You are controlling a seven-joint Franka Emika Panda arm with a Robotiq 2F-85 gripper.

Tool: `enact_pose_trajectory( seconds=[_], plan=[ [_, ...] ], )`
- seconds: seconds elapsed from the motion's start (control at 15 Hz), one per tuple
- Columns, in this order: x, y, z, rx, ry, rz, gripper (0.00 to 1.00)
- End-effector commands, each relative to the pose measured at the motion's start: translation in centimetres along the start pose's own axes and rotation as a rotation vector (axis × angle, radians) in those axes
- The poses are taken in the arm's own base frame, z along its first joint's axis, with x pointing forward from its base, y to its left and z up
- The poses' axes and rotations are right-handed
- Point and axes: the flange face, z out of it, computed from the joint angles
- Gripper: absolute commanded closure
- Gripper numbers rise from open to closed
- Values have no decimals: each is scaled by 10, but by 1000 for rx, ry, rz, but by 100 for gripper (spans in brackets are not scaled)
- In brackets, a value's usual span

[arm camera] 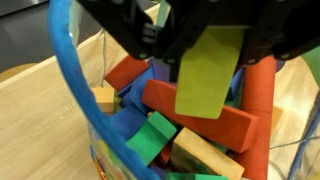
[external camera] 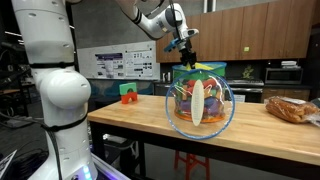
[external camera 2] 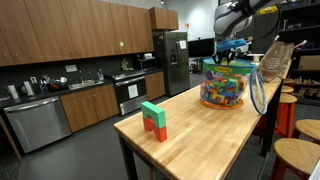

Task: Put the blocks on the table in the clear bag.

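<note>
The clear bag (external camera: 200, 100) with a teal rim stands on the wooden table (external camera: 130, 118), full of coloured blocks; it also shows in an exterior view (external camera 2: 224, 88). My gripper (external camera: 183, 44) hangs just above its mouth, shut on a yellow-green block (arm camera: 210, 70) that hangs down between the fingers (arm camera: 150, 42). In the wrist view the bag's rim (arm camera: 66, 90) curves at the left, and red, green, blue and tan blocks lie below. A green block on a red-orange block (external camera: 128, 93) stands on the table away from the bag, also seen in an exterior view (external camera 2: 153, 116).
A smaller bag with orange-brown contents (external camera: 292, 108) lies at the table's end past the clear bag. Stools (external camera 2: 292, 155) stand along one long side of the table. Kitchen cabinets and a fridge (external camera 2: 170, 60) are behind.
</note>
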Motion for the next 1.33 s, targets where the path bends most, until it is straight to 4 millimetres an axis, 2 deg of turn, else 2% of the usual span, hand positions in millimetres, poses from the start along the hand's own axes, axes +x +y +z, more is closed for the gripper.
enact_pose_trajectory(
  seconds=[0.0, 0.27, 0.33, 0.47, 0.73, 1.27],
  plan=[
    [-3, -10, 12, 0, -15, 20, 81],
    [0, -18, 22, 25, -29, 53, 81],
    [1, -20, 23, 28, -29, 60, 32],
    [1, -23, 25, 42, -31, 68, 27],
    [-2, -29, 12, 84, -7, 79, 2],
    [-21, -53, -51, 105, 121, 65, 0]
  ],
)
